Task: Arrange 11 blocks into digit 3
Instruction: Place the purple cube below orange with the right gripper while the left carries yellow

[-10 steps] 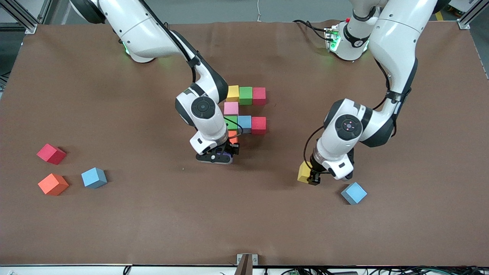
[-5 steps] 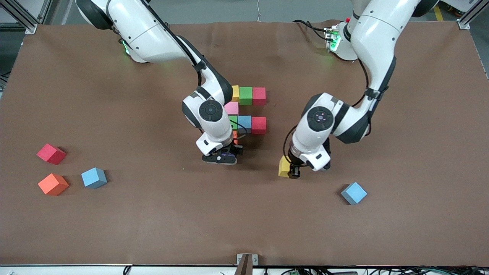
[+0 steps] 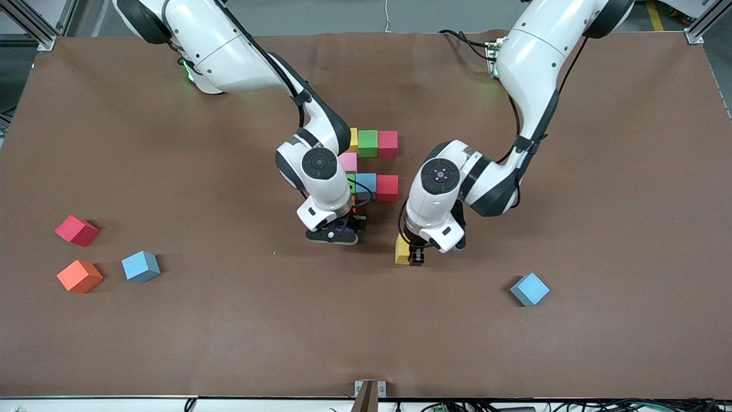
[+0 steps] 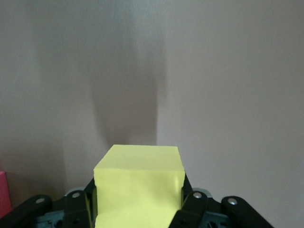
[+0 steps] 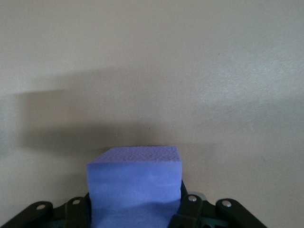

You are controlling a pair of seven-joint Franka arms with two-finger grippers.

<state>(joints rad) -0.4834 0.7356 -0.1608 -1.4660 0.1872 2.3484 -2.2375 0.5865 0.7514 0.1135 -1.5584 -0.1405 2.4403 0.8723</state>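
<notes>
The partial digit 3 lies mid-table: a bar of yellow (image 3: 351,139), green (image 3: 368,143) and red (image 3: 388,143) cubes, a pink cube (image 3: 346,162), then a bar of green (image 3: 351,184), blue (image 3: 366,184) and red (image 3: 387,187). My right gripper (image 3: 337,234) is shut on a purple block (image 5: 135,180) and sits low over the mat at the digit's open end. My left gripper (image 3: 414,253) is shut on a yellow block (image 3: 402,250), also seen in the left wrist view (image 4: 139,183), well above bare mat beside the digit.
Loose cubes lie toward the right arm's end: red (image 3: 76,230), orange (image 3: 79,276), blue (image 3: 140,266). Another blue cube (image 3: 529,289) lies toward the left arm's end. A red edge (image 4: 4,192) shows in the left wrist view.
My left arm has carried the yellow block from near the loose blue cube toward the digit. My right gripper has shifted slightly with the purple block.
</notes>
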